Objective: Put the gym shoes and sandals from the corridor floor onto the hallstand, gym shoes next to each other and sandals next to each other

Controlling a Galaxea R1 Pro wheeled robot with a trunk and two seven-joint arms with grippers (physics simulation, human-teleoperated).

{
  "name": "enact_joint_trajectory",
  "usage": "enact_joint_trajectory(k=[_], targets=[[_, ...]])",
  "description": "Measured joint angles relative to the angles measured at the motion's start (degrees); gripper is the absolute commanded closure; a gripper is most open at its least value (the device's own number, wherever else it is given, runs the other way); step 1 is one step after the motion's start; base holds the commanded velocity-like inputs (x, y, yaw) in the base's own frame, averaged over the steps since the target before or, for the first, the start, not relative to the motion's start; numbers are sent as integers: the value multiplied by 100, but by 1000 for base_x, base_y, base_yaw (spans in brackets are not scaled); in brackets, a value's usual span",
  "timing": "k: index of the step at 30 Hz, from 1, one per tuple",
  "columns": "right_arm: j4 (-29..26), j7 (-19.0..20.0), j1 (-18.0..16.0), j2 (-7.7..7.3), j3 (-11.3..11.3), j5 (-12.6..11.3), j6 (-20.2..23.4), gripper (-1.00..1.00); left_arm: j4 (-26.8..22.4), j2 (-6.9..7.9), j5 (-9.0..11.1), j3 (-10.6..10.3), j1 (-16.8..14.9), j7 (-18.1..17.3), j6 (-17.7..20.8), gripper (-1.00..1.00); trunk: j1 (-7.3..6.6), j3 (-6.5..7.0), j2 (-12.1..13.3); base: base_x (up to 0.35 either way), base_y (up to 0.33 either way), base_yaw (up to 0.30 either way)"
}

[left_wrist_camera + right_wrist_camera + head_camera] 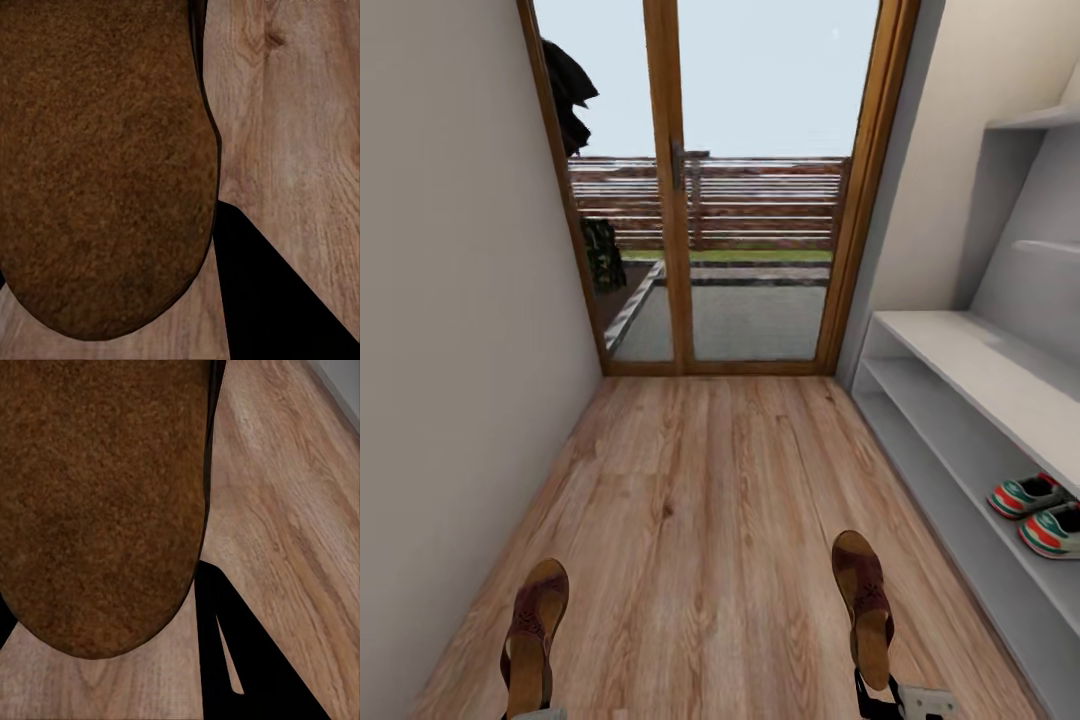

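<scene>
Two brown sandals hang above the corridor floor, toes pointing away from me. My left gripper is shut on the heel end of the left sandal. The right sandal is held the same way by my right gripper. Each wrist view looks onto a rough brown sole, the left sandal and the right sandal, with planks beyond and my black gripper fingers at its sides. The two gym shoes sit side by side on a lower shelf of the light-grey hallstand at the right.
A plain wall runs close along the left. A wood-framed glass door closes the corridor's far end, with a patio and fence outside. The hallstand's upper wall shelves rise at the right.
</scene>
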Motion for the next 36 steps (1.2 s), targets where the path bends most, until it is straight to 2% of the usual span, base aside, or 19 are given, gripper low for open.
enact_joint_trajectory(k=[23,36], targets=[[-1,7,0,-1,7,8,-7,100,1,0,0,-1,3,0,-1,100,0,-35,0,337,5,0],[8,8,0,0,8,8,-8,100,0,0,0,0,3,0,0,100,0,-35,0,337,64,-57]])
